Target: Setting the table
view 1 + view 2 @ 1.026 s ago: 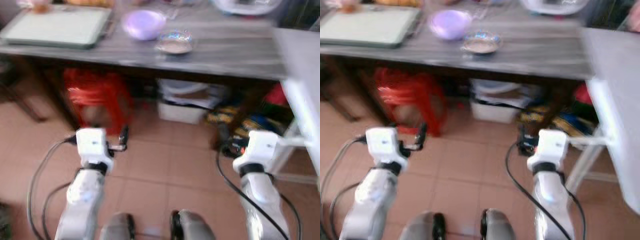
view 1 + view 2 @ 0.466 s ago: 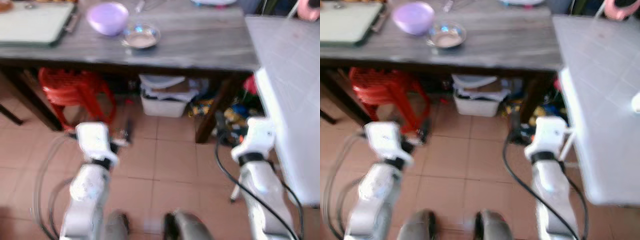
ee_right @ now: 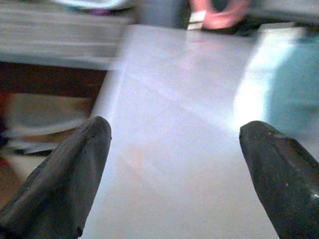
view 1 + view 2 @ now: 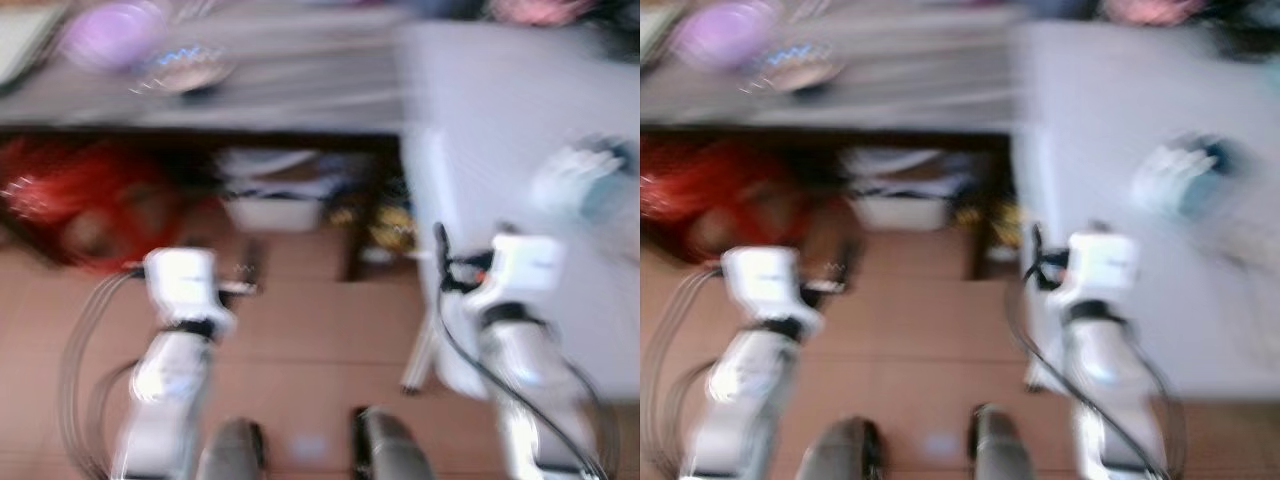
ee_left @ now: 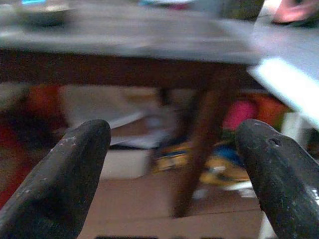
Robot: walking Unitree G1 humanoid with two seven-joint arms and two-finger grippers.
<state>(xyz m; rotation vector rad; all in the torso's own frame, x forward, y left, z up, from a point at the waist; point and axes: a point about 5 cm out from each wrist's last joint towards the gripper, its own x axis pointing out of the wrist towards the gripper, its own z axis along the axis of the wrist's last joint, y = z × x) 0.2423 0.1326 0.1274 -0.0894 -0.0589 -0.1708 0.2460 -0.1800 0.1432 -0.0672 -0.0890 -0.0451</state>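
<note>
reddish-brown floor tiles (image 4: 300, 340) spread below us, and the whole head view is smeared with blur. across the top runs a grey wood-grain table (image 4: 300, 85) on dark legs, and butting against it on our right is a pale white table (image 4: 500, 150) with a light frame.

on the grey table, at its left end, a lilac bowl (image 4: 100, 35) sits just beside a shallow metal dish (image 4: 180, 70); we cannot tell what, if anything, is in either. far back, at the top edge, something pink (image 3: 219, 12) rests at the far end of the white table. on the white table lies a whitish and teal thing (image 4: 585, 180), too blurred to name.

under the grey table we see a red plastic stool (image 4: 70, 205) on the left, a white bin (image 4: 270, 205) holding what looks like paper or card, and a jumble of yellow and blue items (image 5: 219, 167) near the table leg.

our left gripper (image 5: 172, 174) hangs low over the floor, facing the space under the grey table, its fingers (image 5: 65, 179) spread wide with nothing between them. our right gripper (image 3: 179, 174) is raised at the near edge of the white table, pointing across its top, its fingers (image 3: 60, 179) also spread wide and empty. our two feet (image 4: 310, 455) show at the bottom edge.
</note>
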